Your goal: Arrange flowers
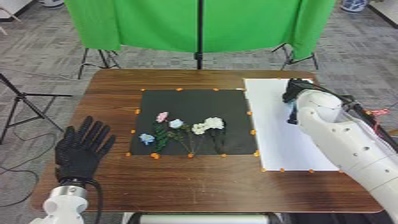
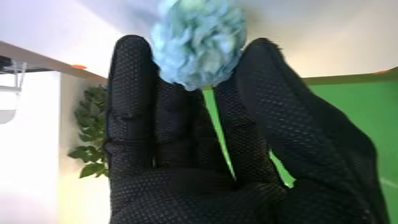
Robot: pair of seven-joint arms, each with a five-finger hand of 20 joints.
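Flowers [image 1: 213, 123] look barely begun on. Nearest, the left hand [image 1: 78, 152] is spread wide over the table [image 1: 178, 192]. Farther in, pink, blue and white blooms lie on the black mat [image 1: 191, 104] (presumably all left to arrange). Farthest, the right hand [image 2: 133, 110] is still open around a pale-blue flower [image 2: 197, 45] at the white sheet [image 1: 274, 142], its placing unfinished.

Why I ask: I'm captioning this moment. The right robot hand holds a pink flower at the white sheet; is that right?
Not quite: the flower is light blue, not pink, as the right wrist view shows. The right robot hand has not yet closed on it at the white sheet.
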